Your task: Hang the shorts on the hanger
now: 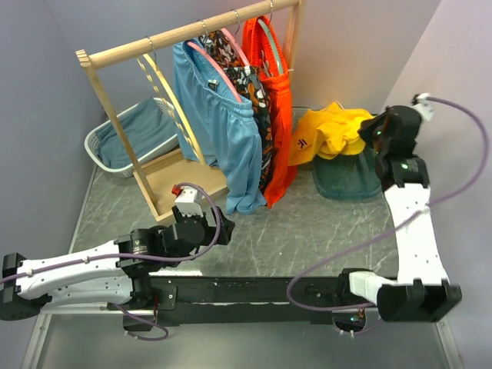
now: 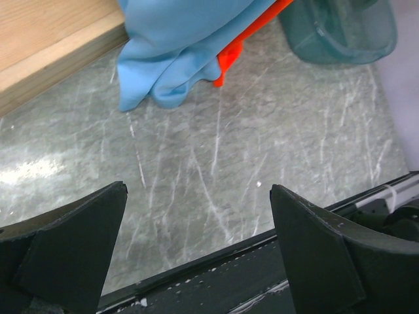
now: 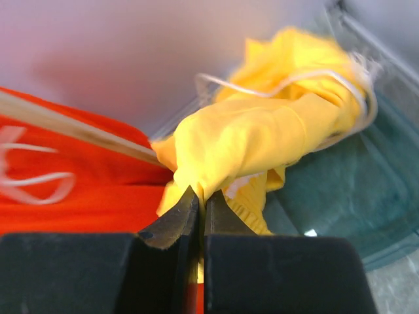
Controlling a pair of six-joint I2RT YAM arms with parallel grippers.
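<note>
Shorts (image 3: pixel 262 137) are matt cloth; table (image 2: pixel 262 163) glossy, scratched.

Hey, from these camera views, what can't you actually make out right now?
Right wrist view: which part of the shorts the right gripper pinches; fabric bunched and blurred.
Right wrist view: the pale rod, cut by the left edge and covered by the shorts; what it belongs to is unclear.
Top view: the hanger, hook too small to trace, lower end lost at the light blue shorts.

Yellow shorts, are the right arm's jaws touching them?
Touching. The right wrist view shows the jaws closed on a fold of the yellow shorts, fabric pinched between them.
</note>
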